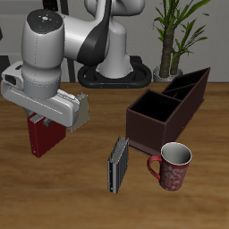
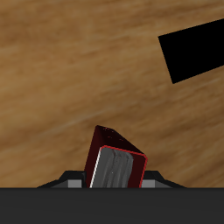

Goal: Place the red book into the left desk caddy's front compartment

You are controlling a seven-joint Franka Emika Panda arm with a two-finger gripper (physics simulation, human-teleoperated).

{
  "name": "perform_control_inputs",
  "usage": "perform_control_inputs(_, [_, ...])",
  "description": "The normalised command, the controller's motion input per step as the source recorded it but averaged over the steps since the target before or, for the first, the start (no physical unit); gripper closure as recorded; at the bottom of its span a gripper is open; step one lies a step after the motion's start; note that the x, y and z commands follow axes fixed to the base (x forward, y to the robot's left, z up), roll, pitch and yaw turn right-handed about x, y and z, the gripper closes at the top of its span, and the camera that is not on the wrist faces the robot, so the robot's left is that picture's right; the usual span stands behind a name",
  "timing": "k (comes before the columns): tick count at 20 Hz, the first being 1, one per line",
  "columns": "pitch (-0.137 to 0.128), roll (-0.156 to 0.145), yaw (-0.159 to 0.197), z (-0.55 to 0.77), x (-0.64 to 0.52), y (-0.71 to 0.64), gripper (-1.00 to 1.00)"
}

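My gripper (image 1: pixel 41 119) is shut on the red book (image 1: pixel 42 136), which hangs upright below the fingers, over the wooden table and near one side edge. In the wrist view the red book (image 2: pixel 116 163) shows its dark red cover and white page edges, close under the camera. The left desk caddy (image 1: pixel 170 106), a dark brown box with open compartments, stands well away across the table. In the wrist view it is out of sight. Its compartment nearest the table's front edge (image 1: pixel 152 106) looks empty.
A grey book (image 1: pixel 118 164) stands on edge between the gripper and the caddy, toward the table's front. A red patterned mug (image 1: pixel 173 166) sits just in front of the caddy. A potted plant (image 1: pixel 177 36) stands behind the caddy, beside the robot's base.
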Motion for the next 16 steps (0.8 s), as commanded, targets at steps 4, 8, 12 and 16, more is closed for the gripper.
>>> perform_control_inputs(4, [-0.051, 0.018, 0.066, 0.54, -0.44, 0.20, 1.00])
perform_control_inputs(8, [-0.040, -0.029, -0.019, 0.50, -0.46, 0.14, 1.00])
perform_control_inputs(12, [-0.013, -0.017, 0.017, 0.26, -0.41, 0.18, 1.00])
perform_control_inputs(16, [-0.027, 0.004, 0.030, 0.25, -0.42, 0.26, 1.00])
